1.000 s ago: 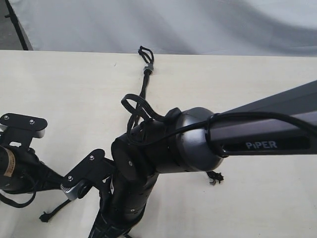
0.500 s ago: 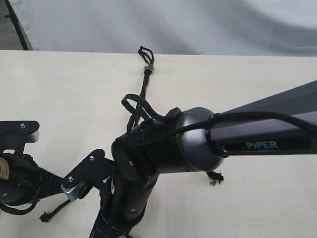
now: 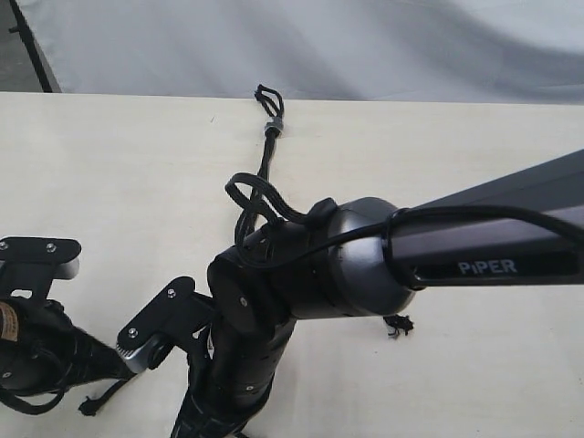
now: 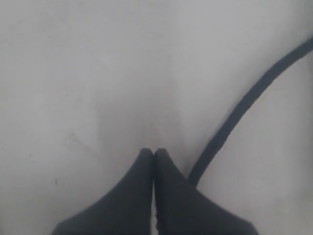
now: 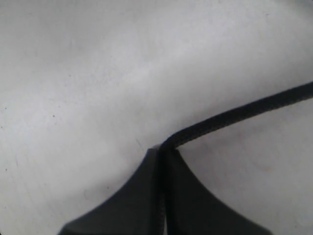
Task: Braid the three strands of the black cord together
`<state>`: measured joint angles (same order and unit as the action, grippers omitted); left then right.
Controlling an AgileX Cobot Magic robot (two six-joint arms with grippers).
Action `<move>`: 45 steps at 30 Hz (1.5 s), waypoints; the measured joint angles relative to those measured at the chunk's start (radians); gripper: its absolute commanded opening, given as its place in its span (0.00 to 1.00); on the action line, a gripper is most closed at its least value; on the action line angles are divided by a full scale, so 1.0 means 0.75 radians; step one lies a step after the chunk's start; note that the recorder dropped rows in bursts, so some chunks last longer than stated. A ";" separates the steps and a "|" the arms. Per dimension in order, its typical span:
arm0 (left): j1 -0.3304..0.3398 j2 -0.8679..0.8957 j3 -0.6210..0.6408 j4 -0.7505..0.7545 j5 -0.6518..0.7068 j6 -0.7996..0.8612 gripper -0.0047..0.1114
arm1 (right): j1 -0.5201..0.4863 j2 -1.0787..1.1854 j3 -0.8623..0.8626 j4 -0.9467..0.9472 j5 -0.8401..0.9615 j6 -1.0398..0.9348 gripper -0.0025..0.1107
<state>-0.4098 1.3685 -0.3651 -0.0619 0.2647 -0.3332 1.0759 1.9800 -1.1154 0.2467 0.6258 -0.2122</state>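
The black cord (image 3: pixel 265 155) lies on the pale table, its small loop (image 3: pixel 267 95) and grey band (image 3: pixel 273 126) at the far end. It runs toward me and vanishes under my right arm. One frayed strand end (image 3: pixel 396 325) shows to the right of that arm, another (image 3: pixel 88 404) at the lower left. My right gripper (image 5: pixel 161 148) is shut on a strand (image 5: pixel 234 113) that comes out between its tips. My left gripper (image 4: pixel 153 152) is shut with nothing between its tips. A strand (image 4: pixel 239 110) passes beside one finger and slips behind it.
My right arm (image 3: pixel 474 255) reaches across the middle from the right, hiding most of the strands. Its glossy cable (image 3: pixel 248 193) loops above the wrist. My left arm (image 3: pixel 41 351) sits at the lower left. A grey backdrop (image 3: pixel 365 46) rises behind the table's far edge.
My left arm has drawn back toward the near edge, and the strand end at the lower left has shifted slightly with it. The right arm has stayed still.
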 measured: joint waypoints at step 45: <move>-0.182 0.114 0.057 0.006 -0.218 0.418 0.04 | 0.000 0.000 0.000 0.000 0.012 0.000 0.02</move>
<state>-0.5462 1.4543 -0.3226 -0.0572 0.1012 -0.0199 1.0759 1.9800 -1.1154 0.2467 0.6346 -0.2122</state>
